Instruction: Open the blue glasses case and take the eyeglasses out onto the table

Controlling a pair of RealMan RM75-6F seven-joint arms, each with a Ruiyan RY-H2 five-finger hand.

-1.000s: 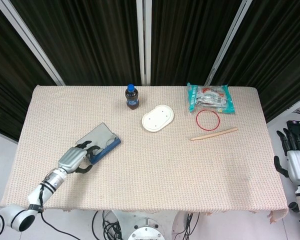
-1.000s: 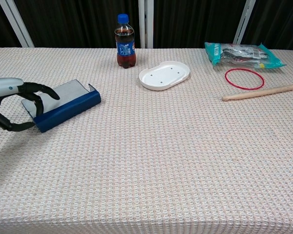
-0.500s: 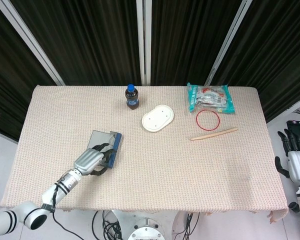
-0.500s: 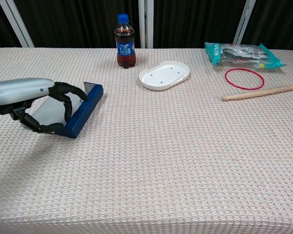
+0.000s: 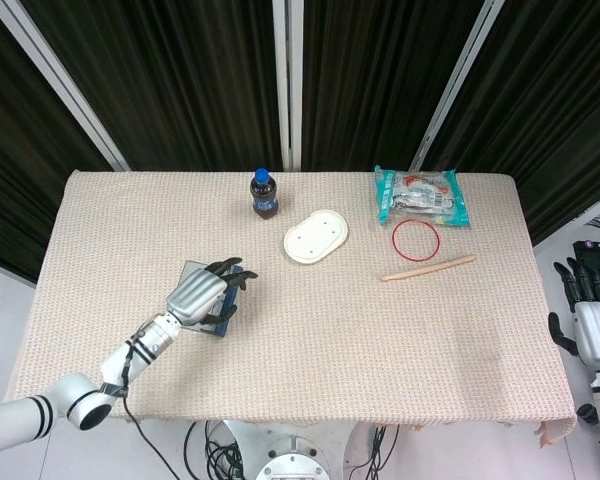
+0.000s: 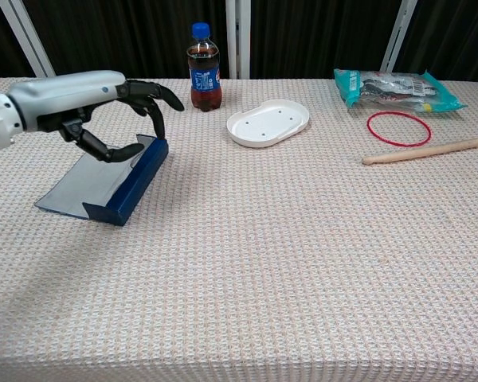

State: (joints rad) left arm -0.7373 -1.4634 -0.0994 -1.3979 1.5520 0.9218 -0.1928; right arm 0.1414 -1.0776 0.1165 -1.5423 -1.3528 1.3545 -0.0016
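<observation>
One blue glasses case [image 6: 123, 185], near left on the table [image 6: 271, 263]. One cola bottle [image 6: 204, 68], far centre. One white oval dish [image 6: 268, 122], just right of the bottle. One snack packet [image 6: 394, 87], far right. One red ring [image 6: 398, 128], near side of the packet. One wooden stick [image 6: 425, 150], near the ring. Two hands: left hand [image 6: 103, 107] over the case, right hand [image 5: 590, 310] off the table's right edge.

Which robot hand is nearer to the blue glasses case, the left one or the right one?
Left. The left robot hand is directly above the blue glasses case; the right robot hand hangs beyond the table's right edge, far away.
</observation>
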